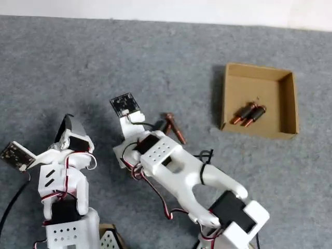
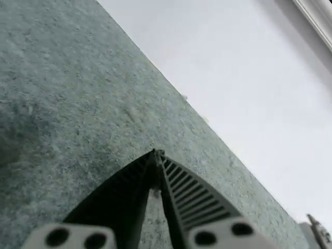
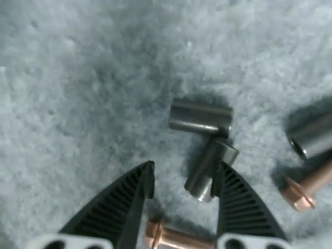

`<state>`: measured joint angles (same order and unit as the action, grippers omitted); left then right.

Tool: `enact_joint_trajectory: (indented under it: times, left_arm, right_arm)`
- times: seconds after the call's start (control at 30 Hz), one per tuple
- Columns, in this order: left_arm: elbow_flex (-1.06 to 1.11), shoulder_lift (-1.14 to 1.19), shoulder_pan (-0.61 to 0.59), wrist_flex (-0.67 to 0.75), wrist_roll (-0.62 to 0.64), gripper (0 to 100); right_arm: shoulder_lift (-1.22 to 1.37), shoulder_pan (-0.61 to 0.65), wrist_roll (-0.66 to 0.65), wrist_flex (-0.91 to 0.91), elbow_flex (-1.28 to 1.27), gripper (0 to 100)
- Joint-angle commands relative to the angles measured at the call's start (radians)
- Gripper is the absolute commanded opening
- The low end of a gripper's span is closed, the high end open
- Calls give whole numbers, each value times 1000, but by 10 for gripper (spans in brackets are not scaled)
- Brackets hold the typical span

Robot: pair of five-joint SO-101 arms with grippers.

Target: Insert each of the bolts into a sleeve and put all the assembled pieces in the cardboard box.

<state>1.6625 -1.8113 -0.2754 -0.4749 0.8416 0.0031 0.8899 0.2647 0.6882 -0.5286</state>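
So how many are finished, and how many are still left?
Two assembled pieces already lie in the cardboard box. Nothing is held right now: the right gripper hangs open over the loose sleeves, and the left gripper is shut on nothing. Three sleeves and three bolts on the carpet are not yet joined or boxed.

two assembled pieces (image 1: 243, 113) lie in the cardboard box (image 1: 255, 84).
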Motion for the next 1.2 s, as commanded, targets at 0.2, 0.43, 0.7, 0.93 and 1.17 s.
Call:
enact_joint_trajectory:
  times: [0.2, 0.43, 0.7, 0.93, 1.17]
  left_arm:
    - [-56, -16, -8, 26, 9, 7]
    - [-56, -16, -8, 26, 9, 7]
    - [-56, -16, -8, 26, 9, 7]
    - [-56, -16, -7, 26, 9, 7]
    - [-56, -16, -7, 26, 9, 7]
  right_arm:
    - [59, -54, 12, -5, 47, 166]
    - [73, -114, 12, 56, 48, 166]
    - [73, -110, 12, 56, 47, 166]
    - [74, -113, 5, 53, 47, 69]
    - [74, -113, 3, 53, 48, 48]
